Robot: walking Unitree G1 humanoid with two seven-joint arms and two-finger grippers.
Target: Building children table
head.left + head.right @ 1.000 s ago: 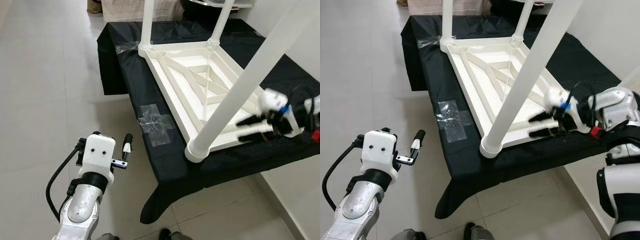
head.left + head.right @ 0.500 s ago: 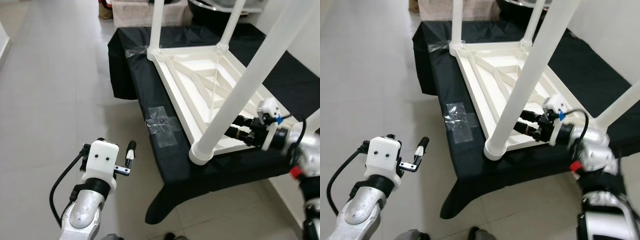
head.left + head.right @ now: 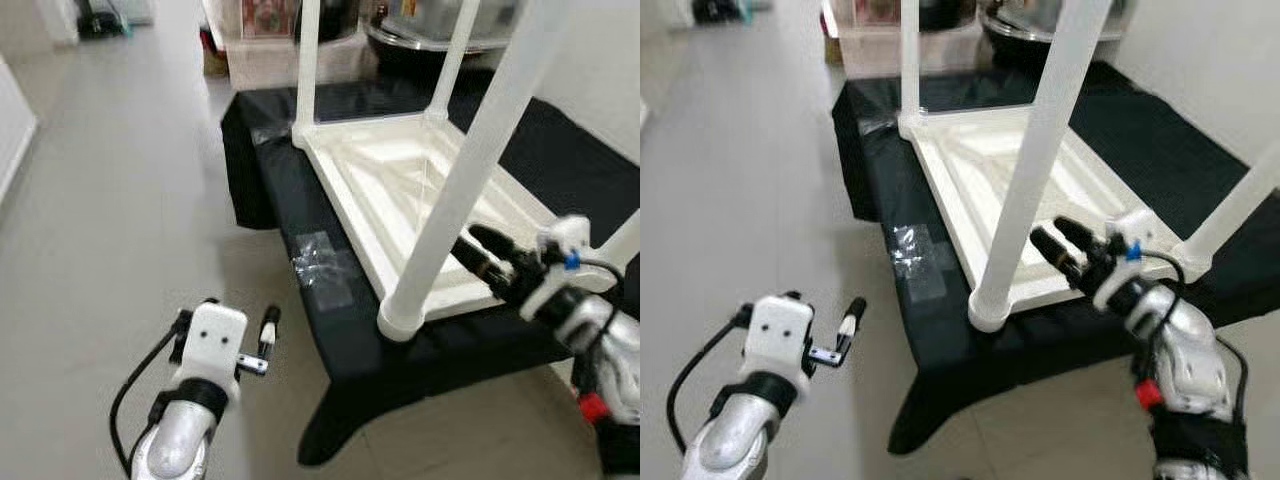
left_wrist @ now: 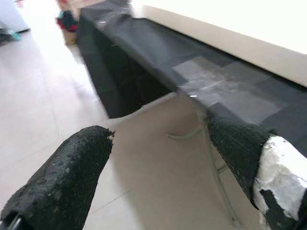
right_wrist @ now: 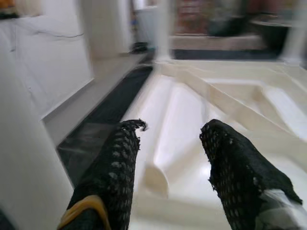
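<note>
The white plastic children's table top (image 3: pixel 420 215) lies upside down on the low table draped w/ black cloth (image 3: pixel 300 215), ribbed underside up, so the leg sockets face me; I judge that's why it's flipped, legs go in from above. Three round white plastic legs stand in corners: the near-left leg (image 3: pixel 470 170) rising big in front of me, a far-left leg (image 3: pixel 306 65) and a far-right leg (image 3: pixel 450 65). A fourth white leg (image 3: pixel 1235 205) leans up at the near-right corner, seated or not I can't tell. Clear tape patch (image 3: pixel 325 268) on the cloth's left edge, probably pinning the cloth down. My right tool (image 3: pixel 1068 245) is over the near end of the top, just right of the near-left leg, apart from it, fingers spread wide w/ nothing between them; wrist view looks along the ribbed underside btwn the two black fingers (image 5: pixel 115 172). Looks like I'm lined up to reach for that leg or check its seat. My left tool (image 3: pixel 266 335) hangs idle over the pale floor tiles (image 3: pixel 110 220), left of the table and well apart from the top, fingers apart, empty.
</note>
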